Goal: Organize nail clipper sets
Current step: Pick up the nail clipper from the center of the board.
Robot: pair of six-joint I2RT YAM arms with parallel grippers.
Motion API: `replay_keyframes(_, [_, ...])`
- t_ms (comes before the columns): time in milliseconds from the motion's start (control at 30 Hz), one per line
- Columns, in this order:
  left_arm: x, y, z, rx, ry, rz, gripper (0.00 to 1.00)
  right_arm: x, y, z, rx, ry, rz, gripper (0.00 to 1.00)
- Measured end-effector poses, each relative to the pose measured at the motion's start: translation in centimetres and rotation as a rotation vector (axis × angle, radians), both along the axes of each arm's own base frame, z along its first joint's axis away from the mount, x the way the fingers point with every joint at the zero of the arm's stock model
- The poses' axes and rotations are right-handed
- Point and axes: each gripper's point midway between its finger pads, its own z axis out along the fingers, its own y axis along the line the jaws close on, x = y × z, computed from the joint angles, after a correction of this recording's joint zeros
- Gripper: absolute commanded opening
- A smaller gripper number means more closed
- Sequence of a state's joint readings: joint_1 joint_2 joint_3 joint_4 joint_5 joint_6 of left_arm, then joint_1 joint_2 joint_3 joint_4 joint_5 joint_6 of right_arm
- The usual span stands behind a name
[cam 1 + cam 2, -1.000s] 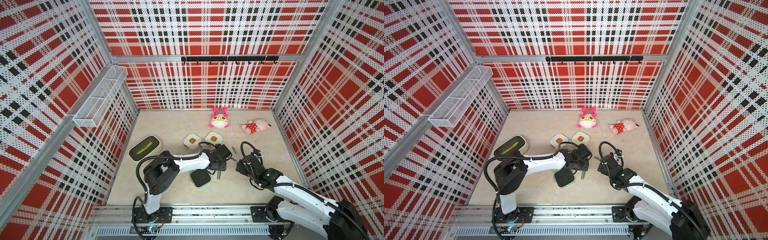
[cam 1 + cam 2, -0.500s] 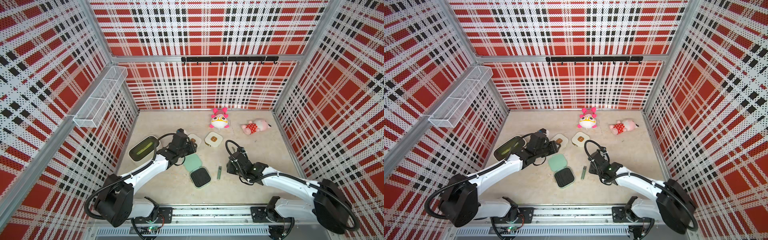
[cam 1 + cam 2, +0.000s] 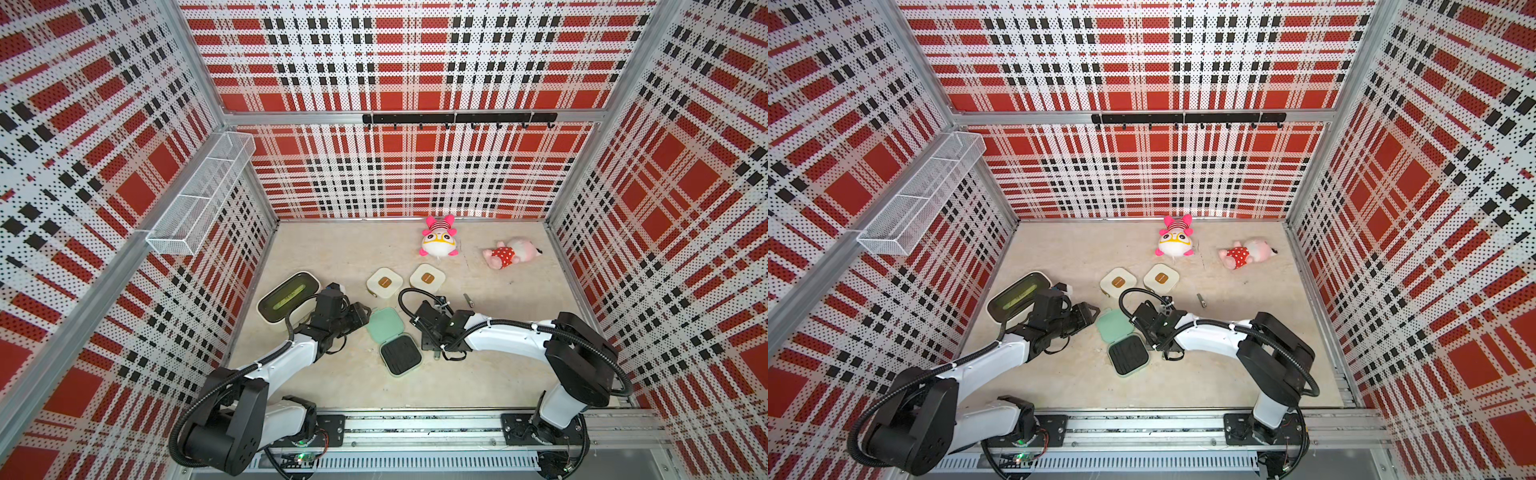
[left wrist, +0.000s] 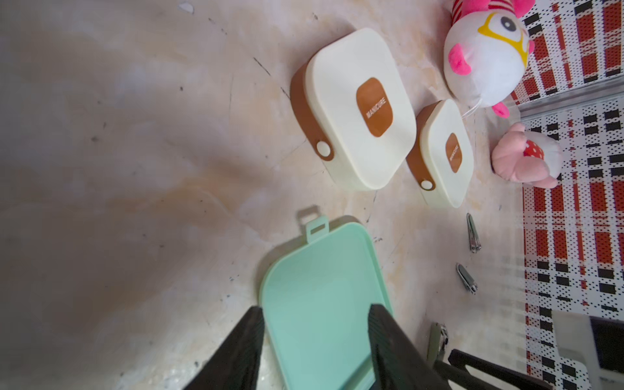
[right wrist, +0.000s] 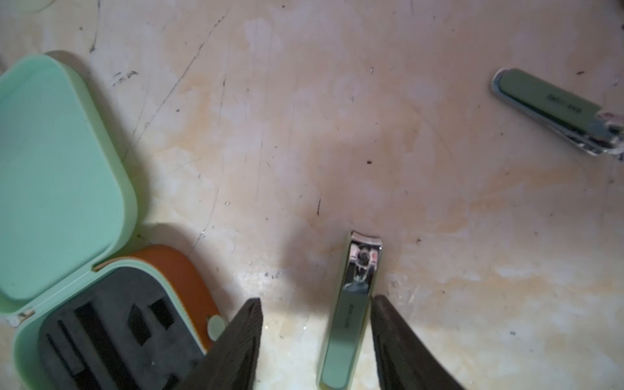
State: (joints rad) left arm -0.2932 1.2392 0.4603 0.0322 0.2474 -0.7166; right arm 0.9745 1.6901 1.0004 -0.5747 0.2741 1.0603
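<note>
The mint green case lies open in both top views, its lid (image 3: 384, 330) flat and its base with the black insert (image 3: 400, 355) nearer the front. Two cream cases (image 3: 384, 282) (image 3: 427, 277) sit shut behind it. My left gripper (image 4: 316, 308) is open, its fingers astride the mint lid (image 4: 320, 287). My right gripper (image 5: 317, 299) is open beside the mint base (image 5: 111, 331), low over the floor. A green-topped clipper (image 5: 351, 310) lies between its fingers, close against one. Another clipper (image 5: 557, 111) lies farther off, and one silver clipper (image 3: 468, 300) shows in a top view.
A cream bin with a dark green inside (image 3: 289, 296) stands at the left, close behind my left arm. Two pink plush toys (image 3: 438, 241) (image 3: 511, 252) lie at the back. A wire basket (image 3: 199, 195) hangs on the left wall and a hook rail (image 3: 457, 118) on the back wall.
My left gripper has come forward from the cream cases to the mint lid. My right gripper has slid left and now straddles the clipper beside the mint case, its jaws narrower than a second ago.
</note>
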Motion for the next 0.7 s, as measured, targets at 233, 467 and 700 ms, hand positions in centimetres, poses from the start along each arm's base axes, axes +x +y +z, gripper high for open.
replay_keyframes(233, [0.2,-0.4,0.0,0.000,-0.017,-0.028,0.52,-0.4,-0.8,0.1,-0.030,0.022,-0.030,0.58])
replay_keyframes(467, [-0.4,-3.2,-0.1,0.022,-0.023,-0.122,0.50,-0.6,-1.1,-0.9,-0.063,0.042,-0.033,0.56])
replay_keyframes(700, [0.2,-6.1,1.1,0.029,-0.059,-0.192,0.50,-0.5,-1.0,-1.7,-0.070,0.054,-0.028,0.48])
